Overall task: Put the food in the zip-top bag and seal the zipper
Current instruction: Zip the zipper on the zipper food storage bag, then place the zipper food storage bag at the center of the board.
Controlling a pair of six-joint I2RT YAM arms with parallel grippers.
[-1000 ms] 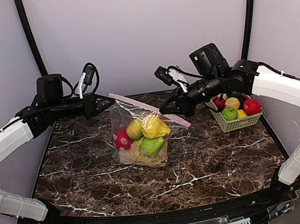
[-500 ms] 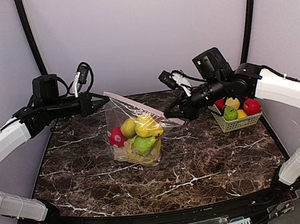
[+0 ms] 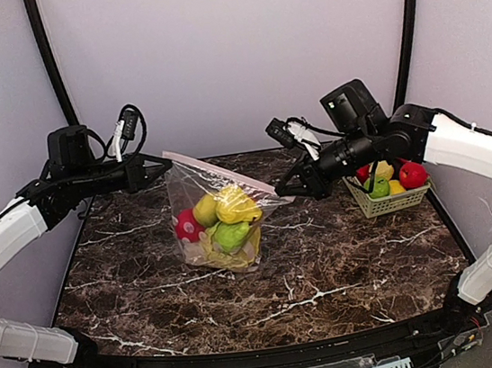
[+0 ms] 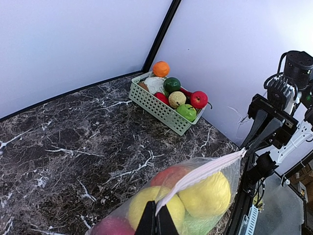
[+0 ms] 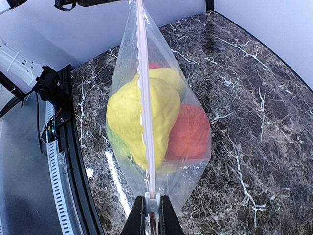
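- The left gripper (image 3: 163,161) is pinching one end of the bag's pink zipper (image 3: 222,176), with its jaws closed tight on the strip.
- The right gripper (image 3: 288,187) is clamping the opposite end of the zipper, its jaws nearly together around the strip, right at the small white slider (image 5: 151,203).
- The zipper is stretching taut between the two grippers, sloping down from the left one to the right one, and in the right wrist view it is showing as a single thin line.
- The clear bag (image 3: 194,191) is hanging below the zipper over the middle of the desk (image 3: 348,266); whether its bottom is touching the desk is unclear.
- The food (image 3: 233,206) is sitting inside the bag, bunched in its lower half: yellow pieces on top, a green one below and a red one on the left side.
- A pale green basket (image 3: 385,205), filled to the brim, is standing on the desk just behind the right gripper, apart from the bag.
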